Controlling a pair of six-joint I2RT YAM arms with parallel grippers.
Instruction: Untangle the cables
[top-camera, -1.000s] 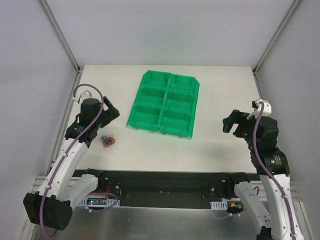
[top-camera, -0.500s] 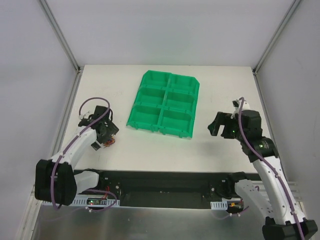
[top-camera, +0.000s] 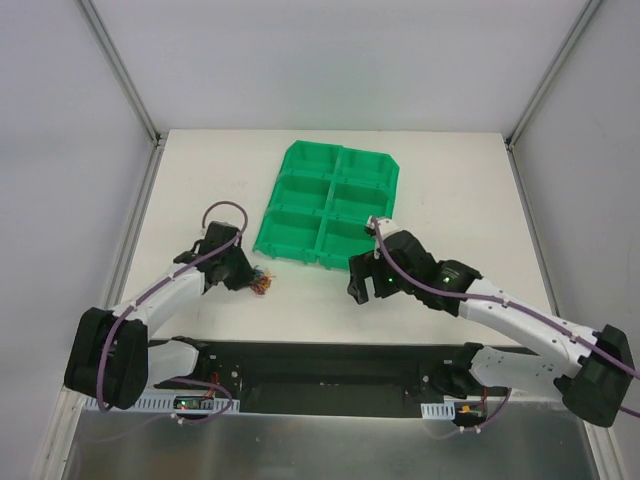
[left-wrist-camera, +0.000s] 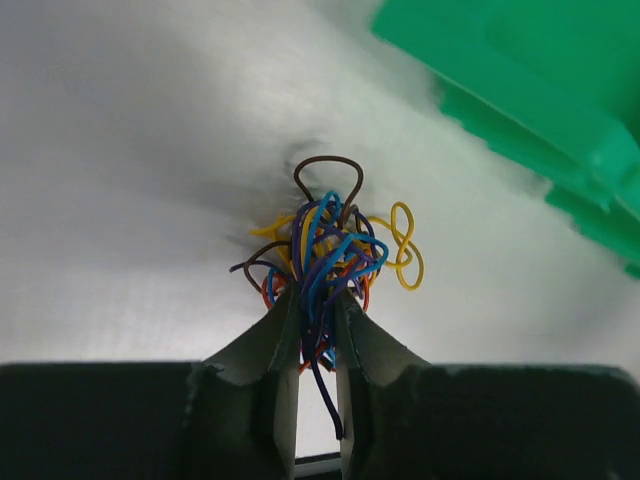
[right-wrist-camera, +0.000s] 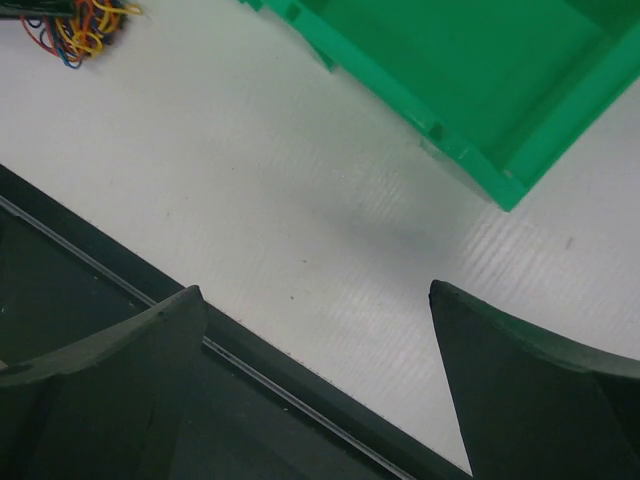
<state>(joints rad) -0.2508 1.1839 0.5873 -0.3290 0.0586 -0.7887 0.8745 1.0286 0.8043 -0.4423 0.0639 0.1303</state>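
**Grippers.** The left gripper stands narrow, its two fingers pinched on the near side of the cables. Several strands pass down between the jaws, and one dark strand hangs out below them. In my judgement the pinch on the edge of the clump, not its middle, leaves the loops on the far side free for a second grip. The right gripper stands wide with nothing between its fingers. It hovers over bare tabletop near the front corner of the green bin, reaching toward the left arm's side. This reads as an approach for a two-handed pull, though that is inference only.

**Location of the task item.** The cables sit at the left gripper's tips, just beside the bin's near-left corner and outside every compartment. The frames do not show whether the clump rests on the tabletop or hangs slightly above it.

**Count.**
- Clumps of cables: one, all strands knotted together.
- Strands: cannot be counted. Brown, blue, yellow, orange-red and purple are visible.
- A brown loop and a yellow double loop stick out of the mass.
- Bins: one, with six compartments in two columns of three. No cable shows in any of them.
- Grippers: two, one occupied and one free.

**Status.** Separation not yet begun; no strand lies apart.
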